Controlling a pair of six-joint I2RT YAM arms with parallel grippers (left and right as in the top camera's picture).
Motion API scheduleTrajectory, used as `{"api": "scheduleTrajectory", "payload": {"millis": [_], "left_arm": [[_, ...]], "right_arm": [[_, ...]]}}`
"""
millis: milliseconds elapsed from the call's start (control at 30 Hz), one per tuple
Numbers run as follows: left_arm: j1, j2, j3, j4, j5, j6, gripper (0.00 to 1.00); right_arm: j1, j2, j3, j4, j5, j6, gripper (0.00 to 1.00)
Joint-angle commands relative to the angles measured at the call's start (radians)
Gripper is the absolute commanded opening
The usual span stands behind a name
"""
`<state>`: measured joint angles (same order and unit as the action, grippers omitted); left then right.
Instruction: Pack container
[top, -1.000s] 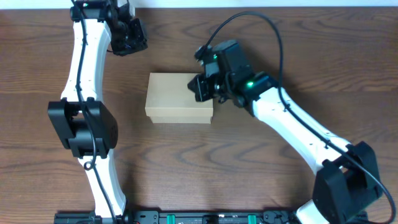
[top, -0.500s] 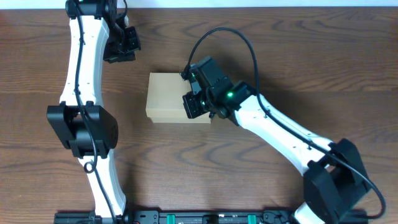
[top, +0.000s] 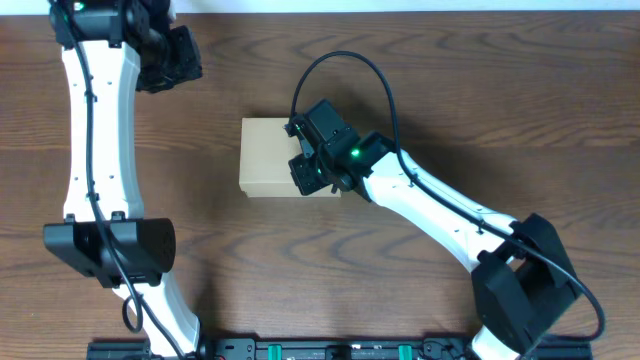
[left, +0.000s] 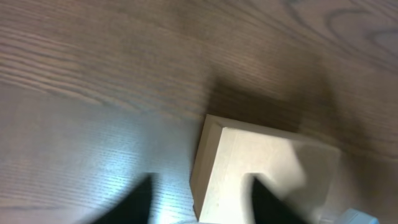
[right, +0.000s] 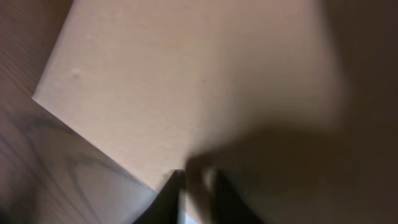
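Observation:
The container is a plain tan cardboard box lying shut in the middle of the wooden table. My right gripper hovers low over the box's right half. In the right wrist view the lid fills the frame, and the right gripper shows two blurred dark fingers a narrow gap apart with nothing between them. My left gripper is far back and left, well clear of the box. In the left wrist view the left gripper is partly open, with the box seen beyond its tips.
Bare brown wood table surrounds the box on all sides. A black cable loops above the right arm. A dark rail runs along the front edge, where both arm bases stand.
The left arm swung further left and up, and its jaws opened. The right gripper came down over the box lid, and its fingers parted slightly.

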<state>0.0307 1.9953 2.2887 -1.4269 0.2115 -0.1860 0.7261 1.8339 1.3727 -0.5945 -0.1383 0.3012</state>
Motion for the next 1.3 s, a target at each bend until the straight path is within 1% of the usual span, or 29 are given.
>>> {"api": "scheduleTrajectory", "payload": {"millis": [0,67,133,200,300,400,433,500,533,567,633,700,733,833,900,1033,1267], "left_arm": [[0.018,-0.018,0.02,-0.041,-0.012,0.006,0.96],[0.032,-0.026,0.021,-0.088,-0.012,0.017,0.96],[0.048,-0.058,0.02,-0.113,0.006,0.074,0.96],[0.068,-0.115,0.02,-0.114,0.034,0.125,0.96],[0.104,-0.196,0.02,-0.135,0.042,0.159,0.96],[0.155,-0.294,-0.014,-0.167,0.052,0.173,0.95],[0.171,-0.34,-0.064,-0.161,0.06,0.179,0.95],[0.202,-0.467,-0.243,-0.098,0.11,0.217,0.96],[0.208,-0.508,-0.304,-0.075,0.112,0.217,0.96],[0.213,-0.598,-0.439,-0.02,0.118,0.225,0.95],[0.213,-0.73,-0.631,0.065,0.133,0.232,0.95],[0.213,-0.895,-0.84,0.161,0.162,0.239,0.95],[0.213,-1.016,-0.973,0.22,0.18,0.24,0.96],[0.213,-1.205,-1.146,0.273,0.183,0.238,0.95],[0.213,-1.341,-1.238,0.285,0.185,0.222,0.95],[0.213,-1.459,-1.272,0.316,0.216,0.197,0.95],[0.211,-1.48,-1.272,0.327,0.214,0.198,0.95]], "right_arm": [[0.001,0.011,0.002,0.004,0.058,-0.027,0.99],[-0.001,-0.034,0.02,-0.004,0.038,-0.081,0.99],[-0.014,-0.108,0.02,-0.032,0.0,-0.148,0.99],[-0.034,-0.185,0.02,-0.099,-0.026,-0.201,0.99],[-0.064,-0.274,0.019,-0.181,-0.027,-0.236,0.99],[-0.134,-0.4,0.012,-0.282,-0.028,-0.259,0.99],[-0.158,-0.452,-0.009,-0.304,-0.027,-0.269,0.99],[-0.199,-0.575,-0.096,-0.313,-0.027,-0.277,0.99],[-0.21,-0.62,-0.135,-0.308,-0.027,-0.277,0.99],[-0.225,-0.691,-0.201,-0.295,-0.027,-0.277,0.99],[-0.241,-0.811,-0.308,-0.264,-0.026,-0.267,0.99],[-0.253,-0.942,-0.417,-0.226,-0.023,-0.233,0.99],[-0.259,-1.02,-0.474,-0.22,-0.006,-0.194,0.99],[-0.259,-1.141,-0.556,-0.22,0.043,-0.108,0.99],[-0.259,-1.209,-0.584,-0.218,0.062,-0.08,0.99],[-0.259,-1.223,-0.584,-0.212,0.06,-0.08,0.99],[-0.259,-1.22,-0.584,-0.241,0.06,-0.08,0.99]]}}
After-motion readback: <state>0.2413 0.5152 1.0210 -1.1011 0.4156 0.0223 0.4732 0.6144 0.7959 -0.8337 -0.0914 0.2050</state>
